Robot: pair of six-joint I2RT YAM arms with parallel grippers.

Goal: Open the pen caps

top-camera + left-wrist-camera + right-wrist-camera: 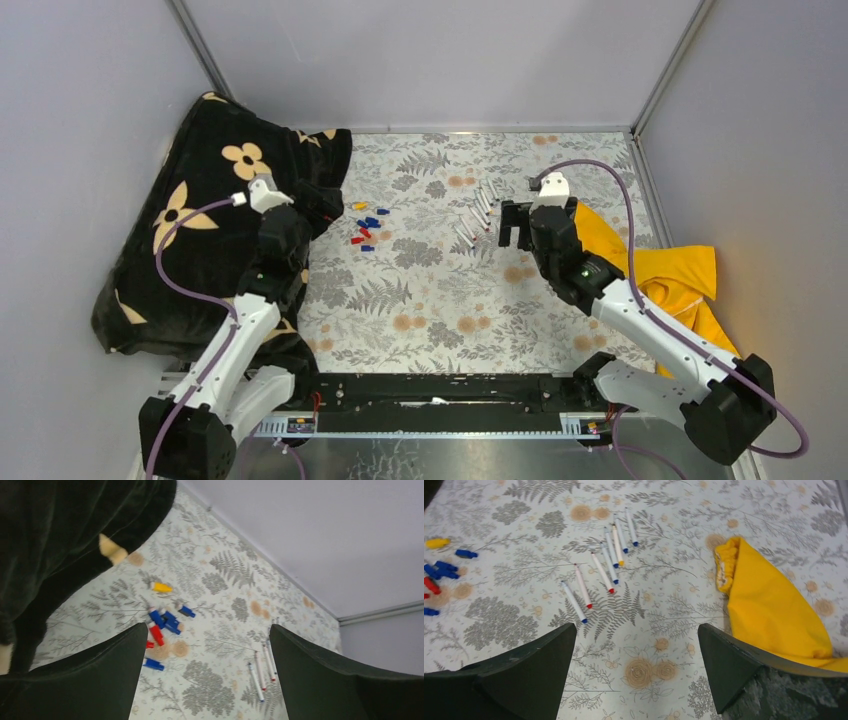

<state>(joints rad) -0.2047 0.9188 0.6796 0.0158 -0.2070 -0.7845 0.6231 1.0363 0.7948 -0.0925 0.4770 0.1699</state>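
The pen caps [368, 228], blue, red and one yellow, are lying loose in a small scatter on the floral tabletop [440, 300], just beside the black flowered cushion [200, 220]. The pens [478, 215] are lying in a slanted row farther out from the cushion, their coloured tips showing. The left gripper [207, 627] is hanging at the cushion's edge near the caps, its jaws spread wide and holding nothing. The right gripper [636, 626] is hovering beyond the pens from the cushion, also gaping wide and empty, with a yellow cloth [764, 600] sitting farther from the cushion again.
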